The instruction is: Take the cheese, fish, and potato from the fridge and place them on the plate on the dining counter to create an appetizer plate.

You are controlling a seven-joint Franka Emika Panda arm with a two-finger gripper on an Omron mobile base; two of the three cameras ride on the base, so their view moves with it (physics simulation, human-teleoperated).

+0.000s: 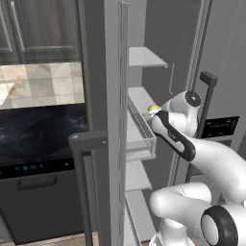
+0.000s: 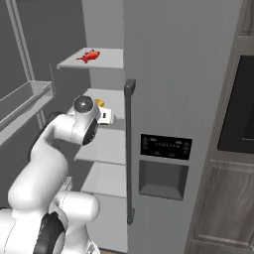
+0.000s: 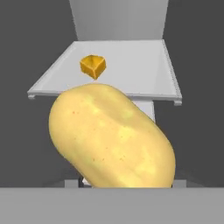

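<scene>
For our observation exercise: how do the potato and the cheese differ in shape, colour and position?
The potato is a rounded pale yellow oval; the cheese is an angular orange wedge. In the hand view the potato looms close in front, off the shelf, while the cheese rests on that shelf farther back. Both are yellowish foods.

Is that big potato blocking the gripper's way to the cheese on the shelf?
No, the gripper is holding it. In the hand view the potato looms close to the camera, below and in front of the cheese, which sits farther back on the fridge shelf. Nothing else lies between them.
</scene>
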